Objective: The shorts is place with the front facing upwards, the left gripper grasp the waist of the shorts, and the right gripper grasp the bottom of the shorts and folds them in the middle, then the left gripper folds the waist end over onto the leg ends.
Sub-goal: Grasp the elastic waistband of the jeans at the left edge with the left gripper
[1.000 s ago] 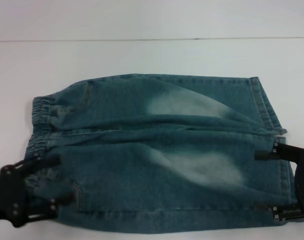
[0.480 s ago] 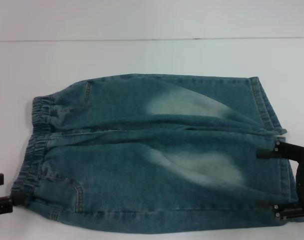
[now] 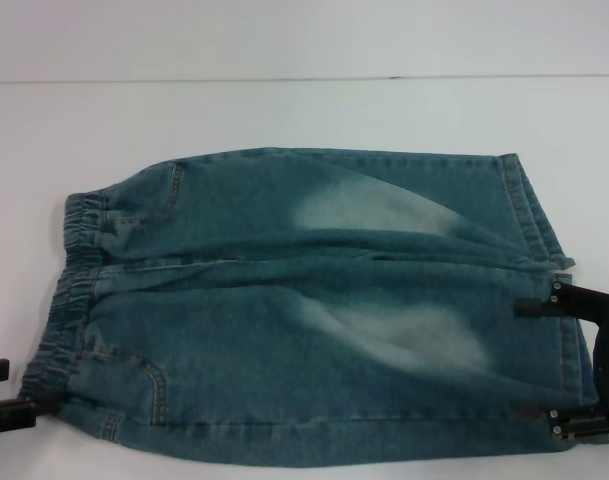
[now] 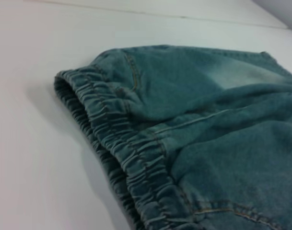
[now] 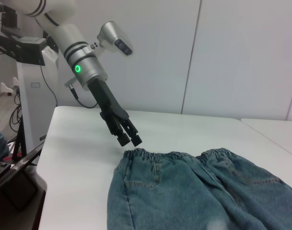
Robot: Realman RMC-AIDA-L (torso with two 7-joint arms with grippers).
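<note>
I see a plain white bench (image 3: 284,110) with pale wall panels behind it, and a white equipment stand (image 5: 33,91) in the room's corner. The shorts (image 3: 314,310) lie flat, long axis running across my view: the waist (image 3: 69,290) points to my left, the leg ends (image 3: 539,230) to my right. My left tool (image 5: 129,139) hangs just off the waist, apart from the cloth, fingers spread wide and holding nothing. My right tool (image 3: 554,355) sits at the near leg hem, its two fingers wide apart and lying over the denim, nothing pinched between them.
</note>
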